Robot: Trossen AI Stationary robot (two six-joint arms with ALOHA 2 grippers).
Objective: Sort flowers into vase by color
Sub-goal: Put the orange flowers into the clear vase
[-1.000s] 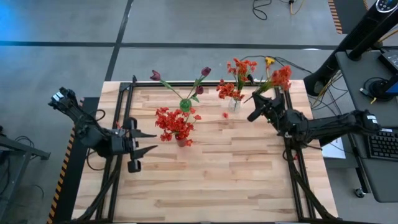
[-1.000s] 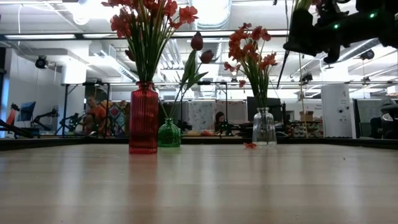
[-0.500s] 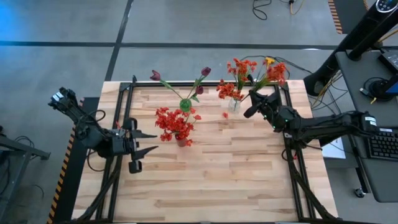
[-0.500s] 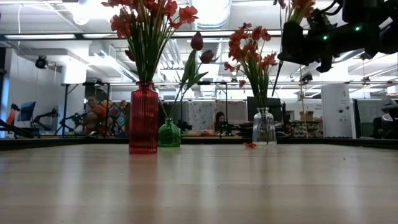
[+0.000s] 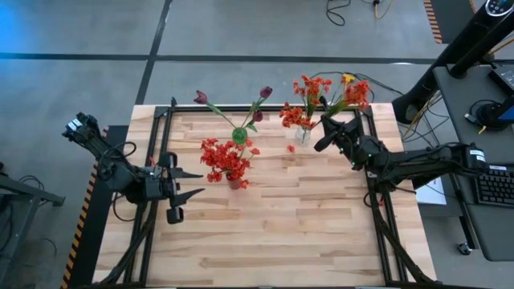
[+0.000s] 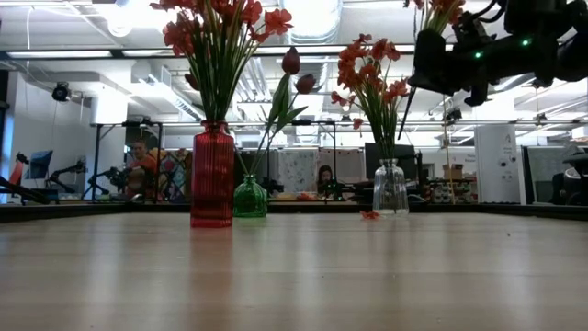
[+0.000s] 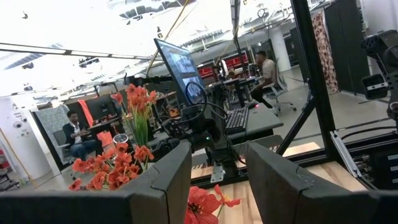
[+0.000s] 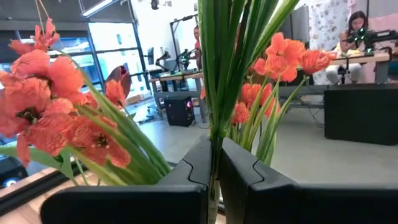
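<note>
Orange-red artificial flowers on long green stems (image 5: 350,92) are held by the right pincer (image 5: 325,132), whose fingers are closed tight on the stems, as the right wrist view shows — blooms raised above the tabletop's far edge at about one o'clock. Just beside it stands the clear glass vase (image 5: 303,134), already holding matching orange-red blooms (image 6: 369,74). The step in hand is judged to be the lowering of the stems into that vase; they are best brought upright over its narrow mouth first, then eased down slowly. Little room is left there: the black frame rail (image 5: 365,120) and the tabletop (image 5: 273,233) edge lie close. The red ribbed vase (image 6: 212,175) and small green vase (image 6: 249,197) stand towards eleven o'clock, close together. The left pincer (image 5: 189,183) waits at nine o'clock, fingers spread and empty.
</note>
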